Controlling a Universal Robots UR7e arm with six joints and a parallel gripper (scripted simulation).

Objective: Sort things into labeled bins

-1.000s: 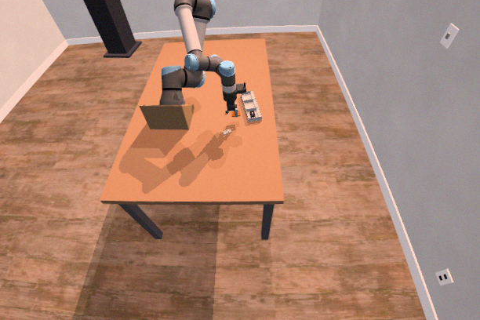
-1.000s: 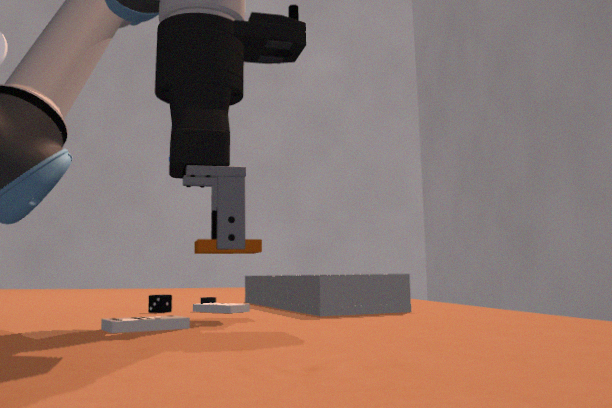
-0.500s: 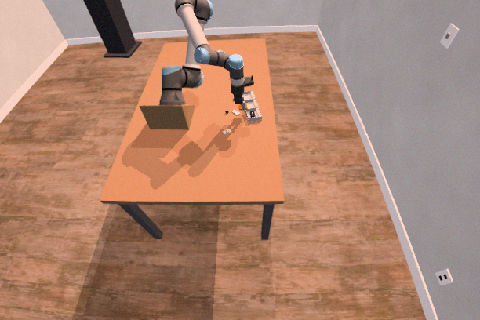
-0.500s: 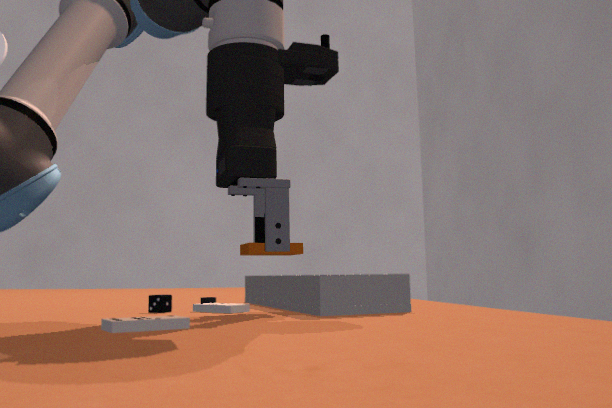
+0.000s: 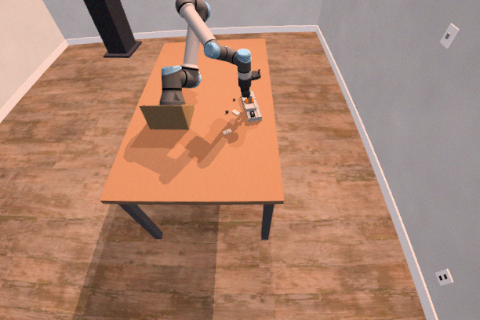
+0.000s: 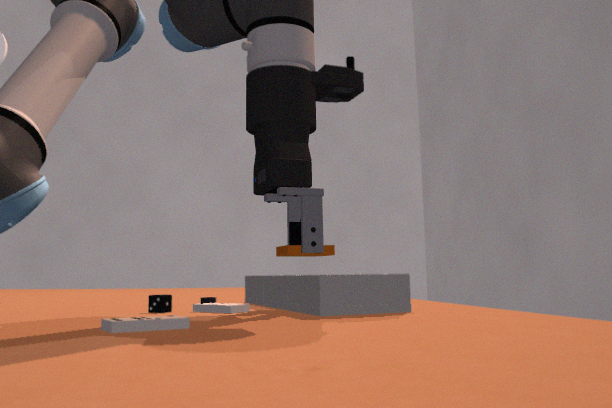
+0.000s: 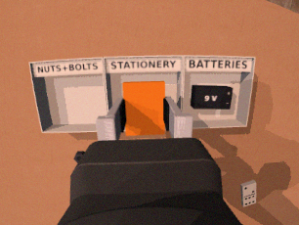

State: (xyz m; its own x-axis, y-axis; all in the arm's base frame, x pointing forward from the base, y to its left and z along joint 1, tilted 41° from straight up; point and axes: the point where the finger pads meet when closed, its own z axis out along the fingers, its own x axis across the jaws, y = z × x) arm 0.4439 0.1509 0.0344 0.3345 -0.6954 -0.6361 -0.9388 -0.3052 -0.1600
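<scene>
My gripper (image 5: 249,99) (image 6: 306,247) (image 7: 144,108) is shut on a flat orange pad (image 6: 284,251) (image 7: 144,98), likely sticky notes. It holds the pad level above the middle bin, labelled STATIONERY (image 7: 143,65), clear of the rim. The NUTS+BOLTS bin (image 7: 67,67) is on the left in the wrist view and looks empty. The BATTERIES bin (image 7: 218,65) on the right holds a black 9 V battery (image 7: 211,98) (image 5: 252,114). Two white dominoes lie on the table, one domino (image 5: 227,131) (image 6: 145,324) (image 7: 248,194) farther from the bins than the other domino (image 5: 235,112) (image 6: 221,308).
A black die (image 5: 227,112) (image 6: 160,303) and another small black thing (image 5: 234,100) (image 6: 208,300) rest on the table (image 5: 188,187) beside the bins. The bins stand joined in a row near the table's right edge. A brown panel (image 5: 166,118) stands by the arm's base.
</scene>
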